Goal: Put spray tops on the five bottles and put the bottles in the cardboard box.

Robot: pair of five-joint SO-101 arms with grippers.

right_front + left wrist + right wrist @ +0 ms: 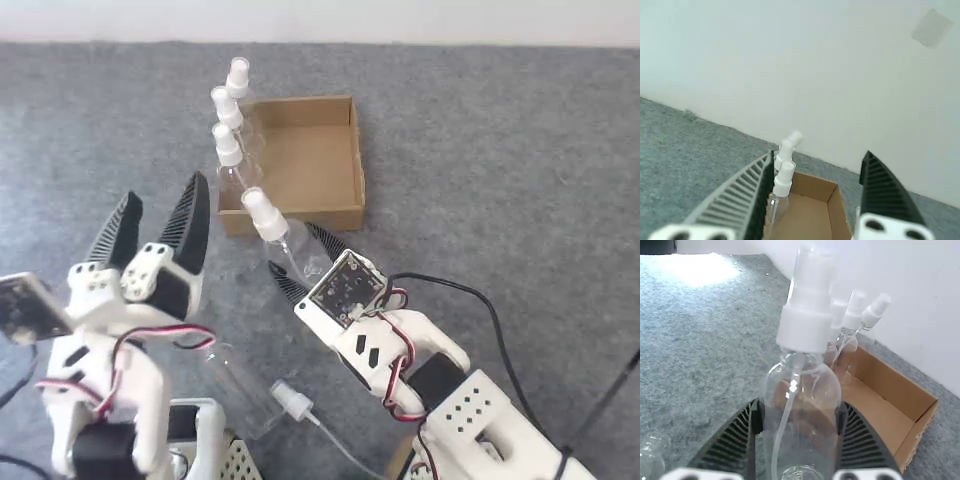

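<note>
The cardboard box [310,160] stands at the back, and three capped bottles [230,140] stand upright in a row along its left wall. My right gripper [305,262] is shut on a fourth clear bottle [285,245] with a white spray top [262,213], held upright just in front of the box. The right wrist view shows that bottle [800,405] between the fingers, with the box [890,405] and the capped bottles [855,310] beyond. My left gripper [160,225] is open, raised at the left, nothing in it; its view faces the box [810,210].
An uncapped bottle [235,385] lies on the grey carpet near the arm bases, its neck [650,450] seen in the right wrist view. A loose spray top [293,400] with its tube lies beside its base. A black cable [480,300] runs at the right.
</note>
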